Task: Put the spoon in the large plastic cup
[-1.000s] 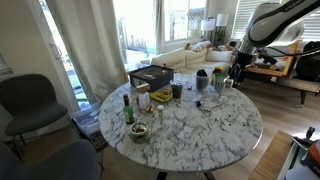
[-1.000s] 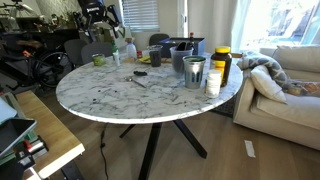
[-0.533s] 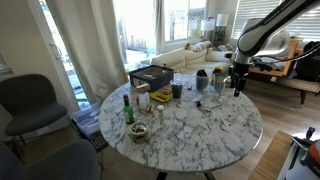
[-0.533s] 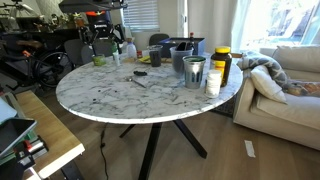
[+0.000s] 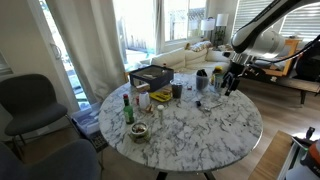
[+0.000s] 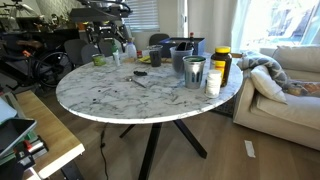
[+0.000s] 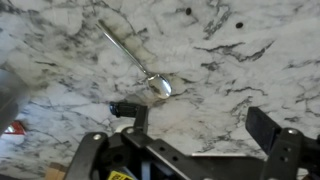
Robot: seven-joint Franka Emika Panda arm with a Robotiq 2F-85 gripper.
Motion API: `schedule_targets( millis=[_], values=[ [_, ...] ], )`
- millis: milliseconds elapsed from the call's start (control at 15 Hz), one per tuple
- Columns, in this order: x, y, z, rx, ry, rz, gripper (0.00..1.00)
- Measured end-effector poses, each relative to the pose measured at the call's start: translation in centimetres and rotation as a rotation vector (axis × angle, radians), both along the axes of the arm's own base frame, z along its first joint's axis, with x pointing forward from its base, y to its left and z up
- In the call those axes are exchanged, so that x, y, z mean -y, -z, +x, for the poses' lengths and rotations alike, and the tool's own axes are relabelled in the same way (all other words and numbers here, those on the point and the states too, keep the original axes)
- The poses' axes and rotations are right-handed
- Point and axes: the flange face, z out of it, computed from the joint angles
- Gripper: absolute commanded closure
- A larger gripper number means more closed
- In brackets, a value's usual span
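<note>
While marble worktop (image 7: 250,60) fills the wrist view, claw (image 7: 193,112) hangs over it w/ fingers spread wide. Spoon (image 7: 133,56) lies flat on worktop, long axis diagonal: handle up-left, bowl down-right, near one fingertip; open marble to its right.

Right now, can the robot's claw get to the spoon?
Probably yes. In the wrist view the spoon lies flat on the bare marble table, just ahead of the open claw, with nothing between them.

Nothing legible.
Print on the bottle (image 5: 128,108) and the yellow sticker (image 7: 120,175) on the end effector (image 7: 200,120) is too blurred.
</note>
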Motion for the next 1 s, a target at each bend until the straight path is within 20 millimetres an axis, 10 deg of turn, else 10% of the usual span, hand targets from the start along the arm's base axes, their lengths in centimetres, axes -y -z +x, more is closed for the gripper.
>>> schedule_targets(
  millis=[1000],
  values=[
    [4.0, 5.7, 3.3, -0.078, -0.199, -0.098, 0.00]
  ],
)
